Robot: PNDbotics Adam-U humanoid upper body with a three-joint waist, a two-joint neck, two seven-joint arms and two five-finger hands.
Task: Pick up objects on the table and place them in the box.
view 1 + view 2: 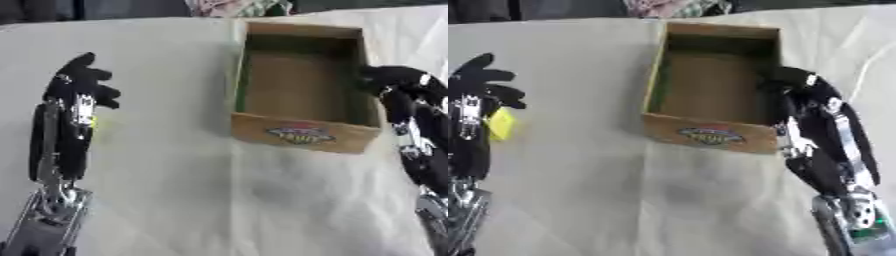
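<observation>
Box (302, 85) open and apparently empty, mid-counter (175, 190); small yellow object (501, 123) on left hand (80, 82), fingers spread, holding nothing; right hand (794, 82) at box's right wall, finger state unclear.

Black robot hand (80, 82); silver-jointed forearm (48, 210)
</observation>
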